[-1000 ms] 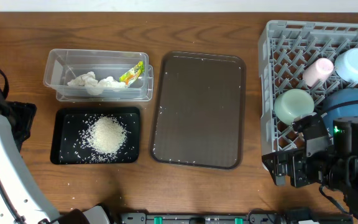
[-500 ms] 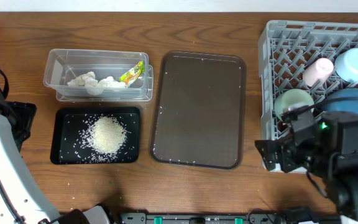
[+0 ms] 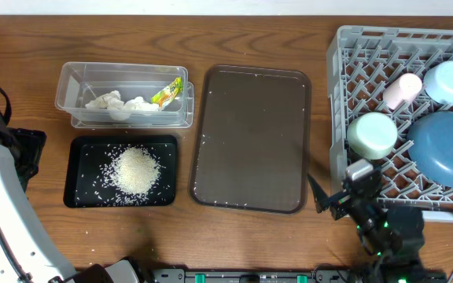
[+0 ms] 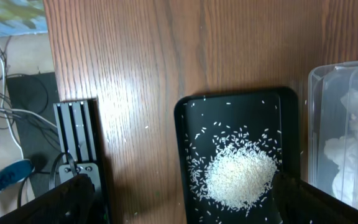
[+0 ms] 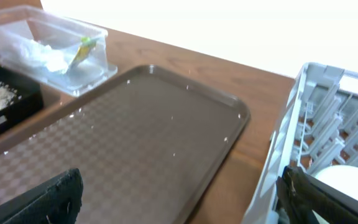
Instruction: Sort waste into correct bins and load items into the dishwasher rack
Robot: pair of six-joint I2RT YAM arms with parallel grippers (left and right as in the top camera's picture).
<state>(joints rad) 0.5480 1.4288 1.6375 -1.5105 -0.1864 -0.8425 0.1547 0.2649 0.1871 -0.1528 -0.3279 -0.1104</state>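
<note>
1. Right gripper (image 5: 180,177): jaws spread wide and empty, at the lower right of the overhead frame, beside the dishwasher rack (image 3: 340,94).
2. Left gripper (image 4: 184,180): likewise released, with its view facing the black tray (image 3: 81,196).
3. Rice (image 3: 136,169) lies in that tray. Tissues (image 3: 108,102) and wrapper (image 3: 166,93) lie in the clear tub (image 3: 73,86), probably to keep food apart from dry waste.
4. Dark blue bowl (image 3: 445,145), light blue bowl (image 3: 449,81), mint dish (image 3: 372,134) and pink cup (image 3: 402,89) sit in the rack. The stick is not visible.

We see a brown wooden bench (image 3: 258,236) with streaky grain and a soft sheen. The clear plastic rectangular tub (image 3: 69,90) looks glossy, its crumpled white tissue wads (image 3: 104,101) soft and matt. The shallow black rectangular tray (image 3: 81,192) shines under dull white rice grains (image 3: 136,169). The large dark brown serving tray (image 5: 135,143) shows a fine chequered texture. The square grey plastic lattice rack (image 3: 338,118) looks matt, the large dark blue bowl (image 3: 443,149) smooth.
</note>
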